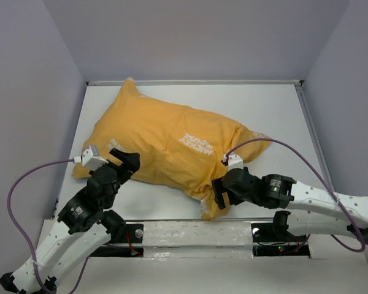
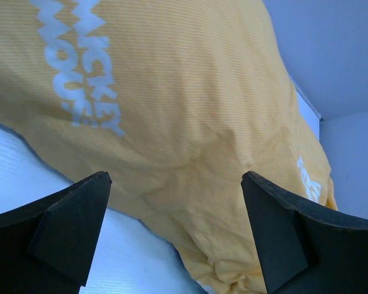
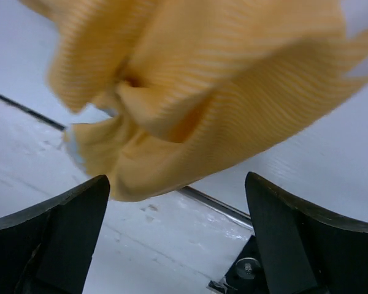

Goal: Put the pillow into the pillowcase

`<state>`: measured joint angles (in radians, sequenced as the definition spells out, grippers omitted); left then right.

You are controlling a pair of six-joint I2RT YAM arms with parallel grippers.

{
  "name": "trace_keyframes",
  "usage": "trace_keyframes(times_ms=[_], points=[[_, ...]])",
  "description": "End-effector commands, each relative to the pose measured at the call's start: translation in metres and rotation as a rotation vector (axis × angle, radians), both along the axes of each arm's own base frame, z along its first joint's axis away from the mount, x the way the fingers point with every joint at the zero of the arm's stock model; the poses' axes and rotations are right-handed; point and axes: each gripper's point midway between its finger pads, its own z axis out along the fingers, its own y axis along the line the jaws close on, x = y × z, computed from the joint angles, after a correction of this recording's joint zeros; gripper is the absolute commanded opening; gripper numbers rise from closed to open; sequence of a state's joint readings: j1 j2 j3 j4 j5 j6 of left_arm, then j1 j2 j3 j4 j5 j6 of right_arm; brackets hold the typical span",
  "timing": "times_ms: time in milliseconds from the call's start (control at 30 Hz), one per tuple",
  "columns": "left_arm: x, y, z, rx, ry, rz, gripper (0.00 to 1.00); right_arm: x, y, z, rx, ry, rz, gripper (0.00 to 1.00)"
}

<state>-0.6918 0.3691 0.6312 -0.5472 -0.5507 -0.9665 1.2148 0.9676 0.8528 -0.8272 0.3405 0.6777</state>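
Overhead and wrist views of a two-arm workcell. A flat white rectangular tabletop (image 1: 276,110) fills the floor of the cell. Plain pale grey-lilac walls (image 1: 24,61) enclose it on the left, far and right sides, and a thin metal rail (image 1: 190,82) runs along its far edge.

The plump orange-yellow fabric pillowcase with white lettering (image 1: 165,141) lies on the tabletop slightly left of centre. It runs diagonally from the far left toward the near right and is bulging full. Its near end is bunched into a loose twist close to the near edge. The pillow cannot be seen apart from the case.

The left arm rises from the near left corner and reaches far and rightward. A purple cable (image 1: 24,177) loops out from its wrist. The left gripper (image 1: 124,160) sits at the near left flank of the pillowcase with its black fingers (image 2: 73,226) spread wide. They pinch nothing, and the fabric lies just beyond the tips.

The right arm extends low from the near right, pointing leftward, with a second purple cable (image 1: 282,144) arching over it. The right gripper (image 1: 219,195) faces the bunched end of the case. Its jaws are spread apart with the twisted cloth just ahead of them, ungripped.
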Motion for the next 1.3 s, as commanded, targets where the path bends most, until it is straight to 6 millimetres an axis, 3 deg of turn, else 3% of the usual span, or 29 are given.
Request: trace_keyframes(times_ms=[0,67,133,267,300,367,433,467,500,533,567,600,633,667,700,767,800,833,867,900,967,1000,1033,1067,1100,1133,1200,1233,1267], points=[[0.001,0.029,-0.024,-0.001,0.034,0.187,0.99,0.007,-0.019,-0.034,-0.038,-0.004,-0.155,0.99],[0.008,0.031,-0.053,0.06,0.072,0.213,0.99,0.017,-0.014,-0.044,-0.047,-0.036,-0.183,1.0],[0.023,0.03,-0.053,0.063,0.039,0.239,0.99,0.025,-0.01,-0.056,-0.087,-0.062,-0.195,1.0],[0.066,0.036,-0.056,0.078,0.001,0.243,0.99,0.048,0.01,-0.048,-0.023,-0.139,-0.192,1.0],[0.082,0.044,-0.063,0.069,0.003,0.223,0.99,0.056,0.016,-0.045,0.008,-0.166,-0.19,1.0],[0.09,0.058,-0.083,0.077,0.02,0.237,0.99,0.073,0.021,-0.04,0.048,-0.205,-0.211,1.0],[0.105,0.069,-0.077,0.076,-0.051,0.249,0.99,0.086,0.016,-0.046,0.049,-0.248,-0.198,0.99],[0.106,0.071,-0.081,0.082,-0.059,0.253,0.99,0.095,0.029,-0.04,0.121,-0.267,-0.174,0.95],[0.114,0.072,-0.072,0.077,-0.118,0.261,0.99,0.1,0.03,-0.042,0.144,-0.26,-0.17,0.91],[0.116,0.071,-0.071,0.064,-0.137,0.262,0.98,0.102,0.03,-0.049,0.149,-0.258,-0.16,0.81],[0.12,0.071,-0.068,0.059,-0.171,0.264,0.84,0.11,0.035,-0.044,0.175,-0.293,-0.161,0.47],[0.121,0.073,-0.067,0.064,-0.182,0.271,0.7,0.111,0.036,-0.044,0.167,-0.297,-0.152,0.24],[0.123,0.074,-0.066,0.063,-0.19,0.276,0.54,0.111,0.037,-0.041,0.159,-0.296,-0.138,0.07],[0.124,0.073,-0.061,0.083,-0.202,0.258,0.32,0.11,0.046,-0.03,0.183,-0.289,-0.108,0.0],[0.126,0.063,-0.043,0.077,-0.238,0.207,0.0,0.101,0.041,-0.029,0.144,-0.258,-0.072,0.0],[0.122,0.056,-0.017,0.071,-0.288,0.16,0.0,0.085,0.045,-0.009,0.177,-0.215,0.015,0.0],[0.109,0.051,0.014,0.067,-0.346,0.127,0.0,0.073,0.041,0.016,0.204,-0.214,0.045,0.0],[0.101,0.05,0.032,0.071,-0.379,0.117,0.0,0.062,0.041,0.033,0.238,-0.207,0.079,0.0],[0.081,0.05,0.082,0.062,-0.499,0.107,0.0,0.04,0.037,0.04,0.255,-0.135,0.143,0.0],[0.068,0.052,0.083,0.109,-0.462,0.096,0.0,0.028,0.038,0.09,0.364,-0.162,0.182,0.0],[0.043,0.056,0.119,0.151,-0.51,0.095,0.0,0.0,0.036,0.138,0.479,-0.133,0.278,0.0],[0.018,0.06,0.149,0.194,-0.544,0.094,0.0,-0.024,0.032,0.18,0.578,-0.119,0.357,0.0],[0.005,0.062,0.165,0.214,-0.563,0.096,0.0,-0.034,0.026,0.204,0.628,-0.129,0.385,0.0],[-0.019,0.067,0.202,0.219,-0.628,0.112,0.0,-0.047,0.017,0.223,0.669,-0.127,0.41,0.0],[-0.026,0.07,0.203,0.23,-0.593,0.122,0.0,-0.053,0.011,0.242,0.714,-0.129,0.407,0.0],[-0.034,0.065,0.216,0.217,-0.619,0.09,0.0,-0.061,0.002,0.276,0.781,-0.171,0.42,0.0],[-0.051,0.062,0.249,0.198,-0.672,0.065,0.0,-0.062,-0.008,0.296,0.805,-0.186,0.389,0.0],[-0.055,0.061,0.253,0.195,-0.663,0.05,0.0,-0.061,-0.015,0.313,0.836,-0.216,0.363,0.0],[-0.058,0.059,0.264,0.187,-0.678,0.038,0.0,-0.051,-0.019,0.315,0.822,-0.25,0.308,0.0]])
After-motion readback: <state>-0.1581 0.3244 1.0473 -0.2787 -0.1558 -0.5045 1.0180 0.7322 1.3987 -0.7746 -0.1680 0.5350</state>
